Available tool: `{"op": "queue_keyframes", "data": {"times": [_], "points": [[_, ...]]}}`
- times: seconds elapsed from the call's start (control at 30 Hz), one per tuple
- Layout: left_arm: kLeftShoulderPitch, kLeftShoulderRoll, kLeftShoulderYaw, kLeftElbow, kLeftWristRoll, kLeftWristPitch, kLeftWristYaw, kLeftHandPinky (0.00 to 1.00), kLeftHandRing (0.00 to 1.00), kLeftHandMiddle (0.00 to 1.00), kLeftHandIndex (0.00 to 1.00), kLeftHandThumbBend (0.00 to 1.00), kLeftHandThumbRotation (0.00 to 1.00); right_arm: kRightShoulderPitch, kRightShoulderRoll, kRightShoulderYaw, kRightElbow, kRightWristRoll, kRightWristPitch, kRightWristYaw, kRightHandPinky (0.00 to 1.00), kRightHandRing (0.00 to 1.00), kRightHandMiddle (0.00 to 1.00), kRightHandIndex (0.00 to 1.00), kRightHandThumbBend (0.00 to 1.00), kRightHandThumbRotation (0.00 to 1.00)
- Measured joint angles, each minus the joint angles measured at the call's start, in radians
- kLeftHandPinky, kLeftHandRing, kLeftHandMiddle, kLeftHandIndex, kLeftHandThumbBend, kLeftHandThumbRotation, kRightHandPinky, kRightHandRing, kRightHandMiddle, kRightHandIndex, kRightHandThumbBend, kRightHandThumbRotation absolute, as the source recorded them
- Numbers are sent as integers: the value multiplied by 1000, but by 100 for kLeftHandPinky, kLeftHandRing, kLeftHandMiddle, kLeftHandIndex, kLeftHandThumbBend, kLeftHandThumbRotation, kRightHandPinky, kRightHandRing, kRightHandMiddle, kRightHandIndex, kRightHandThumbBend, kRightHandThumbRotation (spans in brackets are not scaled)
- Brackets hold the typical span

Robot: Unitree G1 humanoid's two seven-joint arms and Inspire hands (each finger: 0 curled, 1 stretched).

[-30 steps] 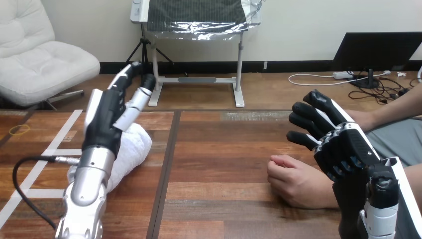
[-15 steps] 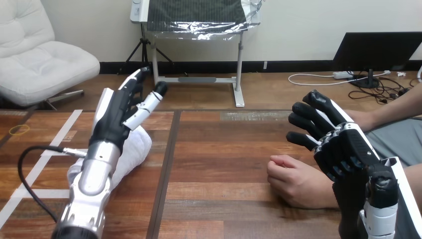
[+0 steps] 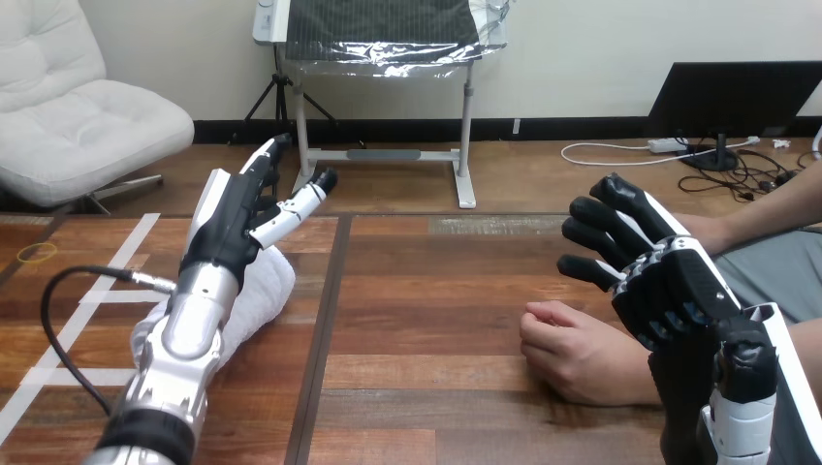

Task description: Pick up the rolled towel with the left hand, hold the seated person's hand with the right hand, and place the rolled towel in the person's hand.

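rolled towel (image 3: 254, 291) on table (image 3: 436, 291) at left, left hand (image 3: 233, 228) above it, person's hand (image 3: 572, 349) at right

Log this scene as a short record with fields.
towel: rolled, white, lying on the table, left side
left hand: open, fingers straight, above the towel's far end, not gripping it
person's hand: loosely closed, resting on the table, empty
right hand: open, fingers spread, raised beside the person's hand, not holding it

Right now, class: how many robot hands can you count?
2: left robot hand over the towel at left; right robot hand by the person's hand at right.
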Motion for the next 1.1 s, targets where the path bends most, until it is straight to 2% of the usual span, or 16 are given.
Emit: {"op": "queue_keyframes", "data": {"times": [0.13,0.3,0.5,0.6,0.77,1.1], "points": [[-21,6,-13,29,20,10,19,87,96,97,97,72,45,-2,0,0,0,0,0,0,79,86,87,88,73,100],[-38,17,-52,48,89,37,86,84,96,97,96,79,44,-3,0,0,0,0,-1,0,79,86,87,88,73,100],[-55,31,-99,78,161,58,175,82,97,97,95,89,37,-3,0,0,0,0,-2,1,79,86,87,88,74,100],[-59,36,-118,90,182,67,211,84,98,98,96,93,35,-3,0,0,0,0,-3,1,78,86,87,88,74,100],[-64,44,-147,103,224,96,261,93,99,99,96,98,31,-3,0,0,0,-1,-5,1,78,86,86,88,74,100],[-64,49,-197,104,290,171,356,99,100,100,97,100,29,-3,0,0,0,0,-8,1,78,86,86,88,74,100]]}}
